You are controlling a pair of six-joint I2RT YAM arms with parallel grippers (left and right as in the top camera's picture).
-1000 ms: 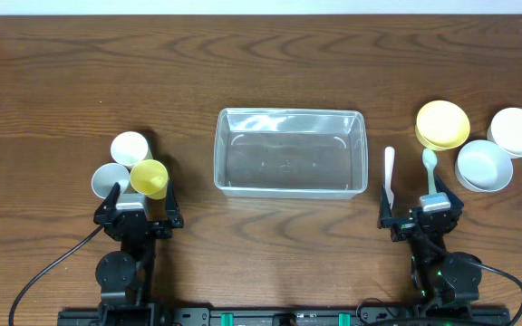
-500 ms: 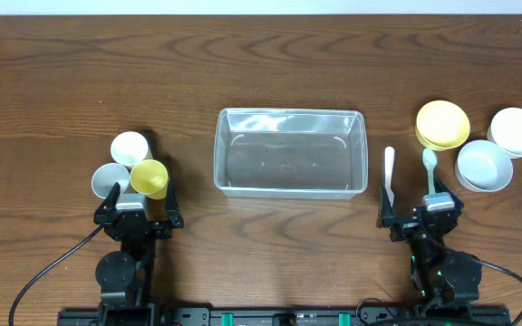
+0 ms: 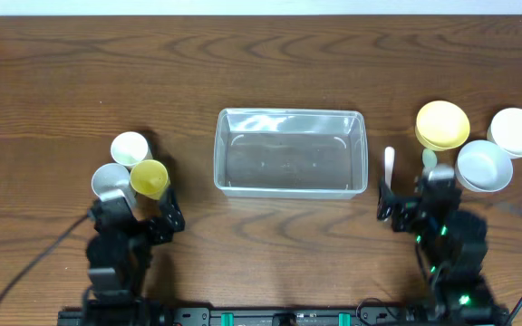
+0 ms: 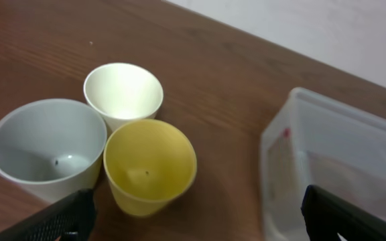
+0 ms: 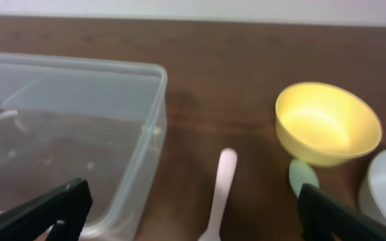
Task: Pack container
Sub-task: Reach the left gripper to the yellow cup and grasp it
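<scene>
The container (image 3: pixel 290 152) is a clear rectangular tub, empty, in the middle of the table. It also shows in the left wrist view (image 4: pixel 340 167) and in the right wrist view (image 5: pixel 72 127). My left gripper (image 3: pixel 134 215) is open and empty, just in front of a yellow cup (image 3: pixel 149 177), a grey cup (image 3: pixel 110 181) and a white cup (image 3: pixel 129 147). My right gripper (image 3: pixel 420 201) is open and empty above the handles of a white spoon (image 3: pixel 389 163) and a green spoon (image 3: pixel 430 158). The wrist views show each gripper's jaws, left (image 4: pixel 200 221) and right (image 5: pixel 196 224), spread wide.
A yellow bowl (image 3: pixel 442 124), a white bowl (image 3: pixel 517 130) and a pale bowl (image 3: pixel 484 165) stand at the right. In the right wrist view the yellow bowl (image 5: pixel 327 127) sits just beyond the green spoon (image 5: pixel 302 177) and the white spoon (image 5: pixel 220 187).
Both arms have turned their grippers. The right gripper has moved forward over the spoon handles. The left arm has shifted slightly back. No object has moved.
</scene>
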